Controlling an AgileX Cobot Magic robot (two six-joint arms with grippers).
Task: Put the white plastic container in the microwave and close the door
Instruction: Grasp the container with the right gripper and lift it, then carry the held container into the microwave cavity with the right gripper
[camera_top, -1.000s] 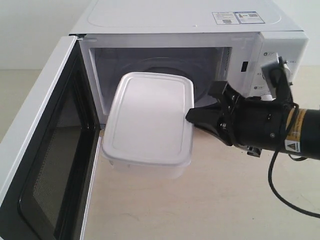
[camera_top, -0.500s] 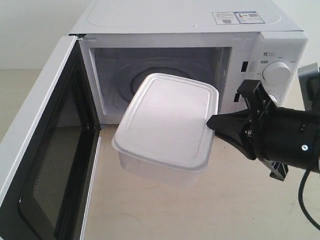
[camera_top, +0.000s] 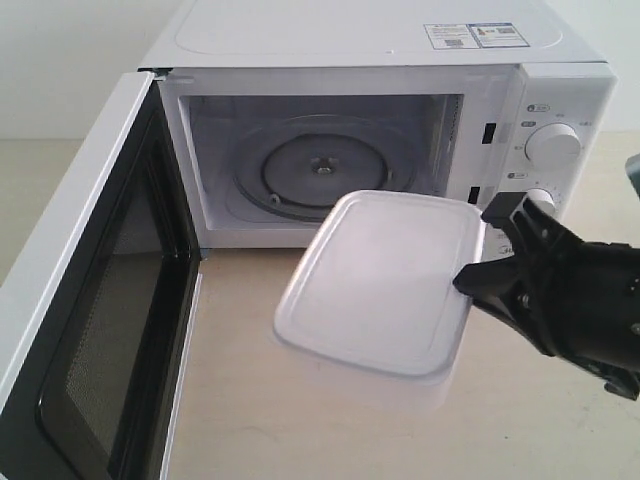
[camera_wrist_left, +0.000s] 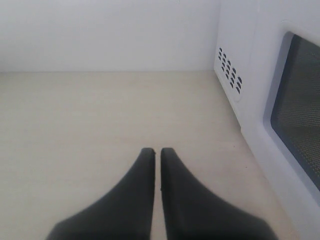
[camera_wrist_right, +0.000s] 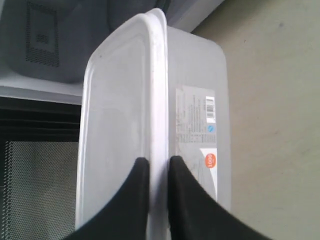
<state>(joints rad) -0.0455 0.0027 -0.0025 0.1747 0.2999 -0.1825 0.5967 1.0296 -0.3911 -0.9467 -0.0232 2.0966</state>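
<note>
Nearest you on the left, the door (camera_top: 100, 330) stands wide open, its dark window and black inner frame facing the cavity. Your left gripper (camera_wrist_left: 157, 152) hangs over the bare table (camera_wrist_left: 75, 115) beside the door's outer face. Its fingers are drawn together with only a sliver between them and hold nothing.

On the right, your right gripper (camera_top: 470, 278) is clamped on the rim of the white plastic container (camera_top: 385, 280). In the right wrist view one finger lies on the lid and the other on the side wall, just beside the label (camera_wrist_right: 200, 125). The container is outside the oven, in front of the opening and toward the control panel, over the table. Its underside is clear of the tabletop.

Behind it, the microwave (camera_top: 350, 40) shows its glass turntable (camera_top: 320, 170) uncovered. The upper knob (camera_top: 553, 143) is in plain sight, the lower knob (camera_top: 541, 198) sits just beyond the gripper, and a sticker (camera_top: 472, 35) lies on top.
</note>
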